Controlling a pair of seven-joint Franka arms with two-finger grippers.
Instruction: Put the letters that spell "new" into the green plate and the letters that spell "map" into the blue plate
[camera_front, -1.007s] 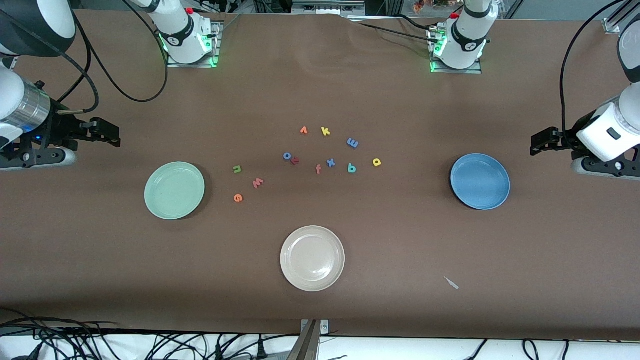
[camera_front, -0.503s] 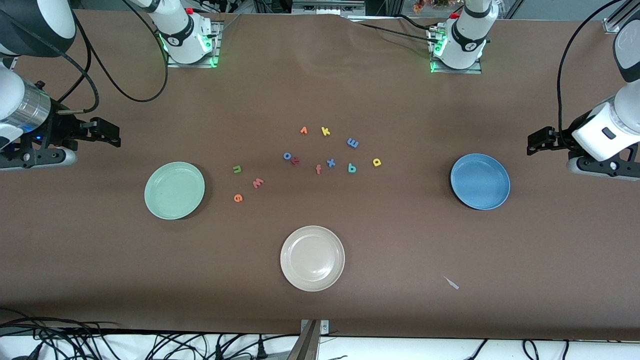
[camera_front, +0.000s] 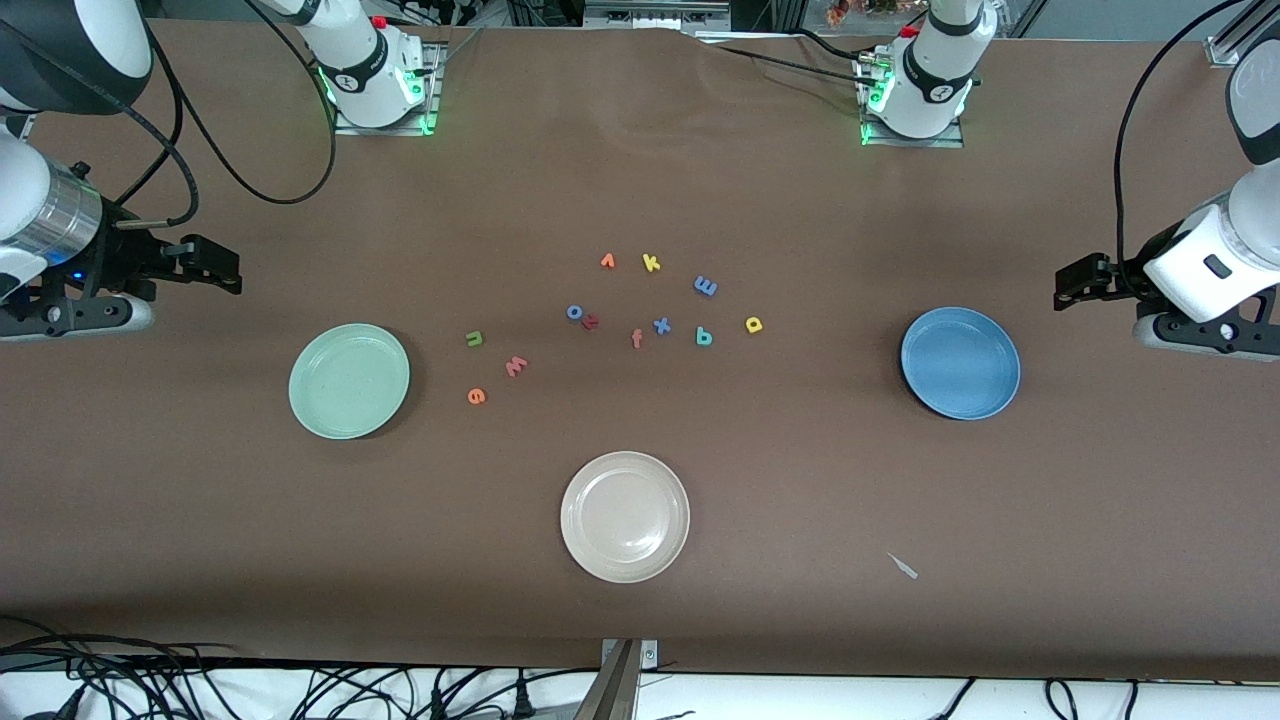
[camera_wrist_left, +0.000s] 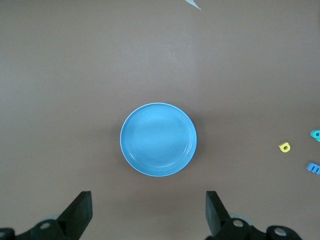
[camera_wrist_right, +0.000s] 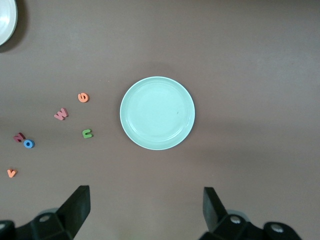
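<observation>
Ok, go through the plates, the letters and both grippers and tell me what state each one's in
green plate: empty
blue plate: empty
beige plate: empty
n, e, w: flat on table
m, a, p: flat on table
left gripper: open, holding nothing
right gripper: open, holding nothing

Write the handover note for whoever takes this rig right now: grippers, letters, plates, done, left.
Left gripper: open, empty, waiting above the table at its own end, by the round blue plate.
Right gripper: open, empty, waiting at its end by the round mint-green plate.
Olive-green n, salmon w and orange e lie on the table beside the green plate.
Blue m, teal a and yellow p lie mid-table among other letters.
Done: nothing; both plates hold nothing.
Left: all six letters.
</observation>
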